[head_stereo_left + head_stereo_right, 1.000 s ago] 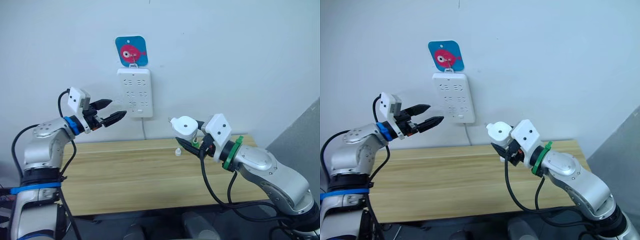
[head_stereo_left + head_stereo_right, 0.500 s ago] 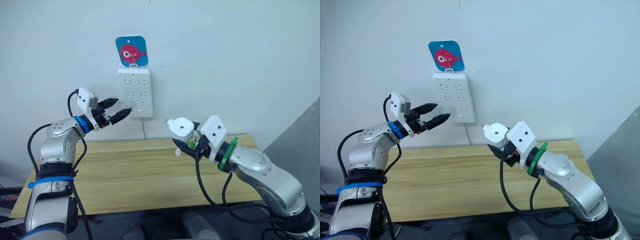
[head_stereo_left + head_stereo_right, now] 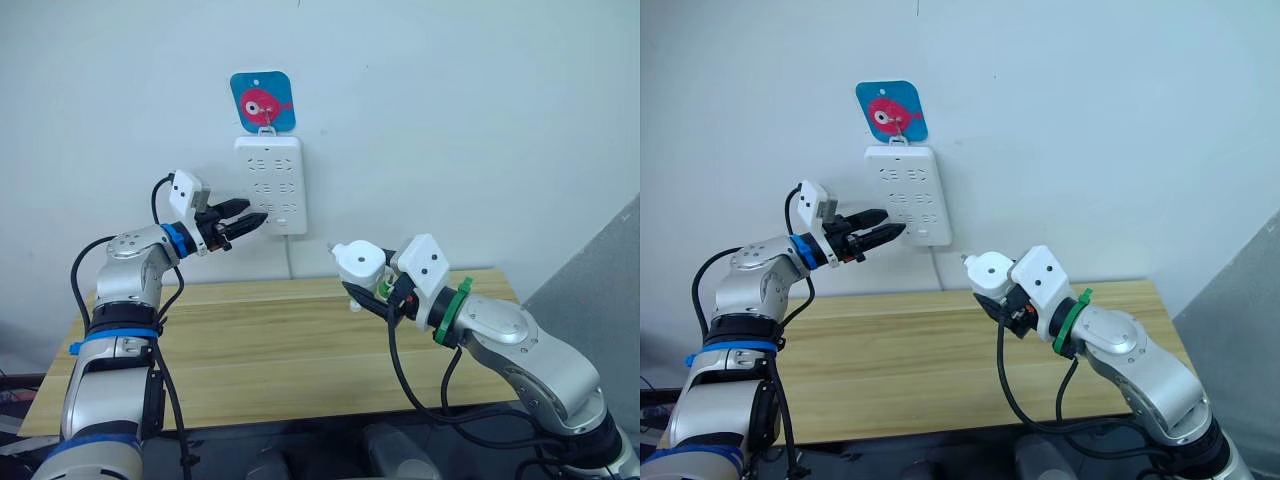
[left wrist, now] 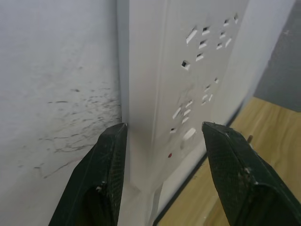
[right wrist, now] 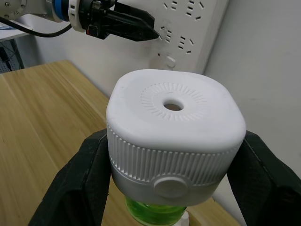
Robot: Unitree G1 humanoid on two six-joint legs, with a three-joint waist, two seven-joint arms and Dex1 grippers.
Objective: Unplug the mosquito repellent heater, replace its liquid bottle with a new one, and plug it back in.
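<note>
Fingers, right: the right gripper (image 5: 169, 188) is clenched on the heater (image 5: 175, 136), one black finger (image 5: 77, 181) against each ribbed side.
Fingers, left: the left gripper (image 3: 243, 223) is released and grasps nothing; its two black fingers (image 4: 101, 176) straddle the lower left corner of the strip (image 4: 188, 84) without visibly touching it.
Heater place: centre of the left eye frame (image 3: 360, 265), lifted above the counter (image 3: 270, 350), unplugged, lower right of the strip (image 3: 268, 185).
Key relation: from the heater, the sockets lie up and to the left in the frame, across open air; the right arm carries it and is the one placed to plug it in, while the left fingers sit at the strip, probably to brace it.
Heater axis: its short axis runs from the vented top to the bottle (image 5: 155, 209) below; which way the prongs face I cannot tell.
Bottle: translucent green, seated under the heater; cap or wick is hidden, so old or new is unclear.
Heater make: white matte plastic, rounded square top with a round hole ringed by fine radial grooves, ribbed band, small round button.
Strip make: flat white plastic panel with rows of slots, hung on the pale wall (image 3: 450, 130) below a blue card (image 3: 262, 102) bearing a pink fish.
Counter make: light wood grain, smooth; a tiny pale item (image 3: 355, 304) lies behind the right fingers, too small to identify.
</note>
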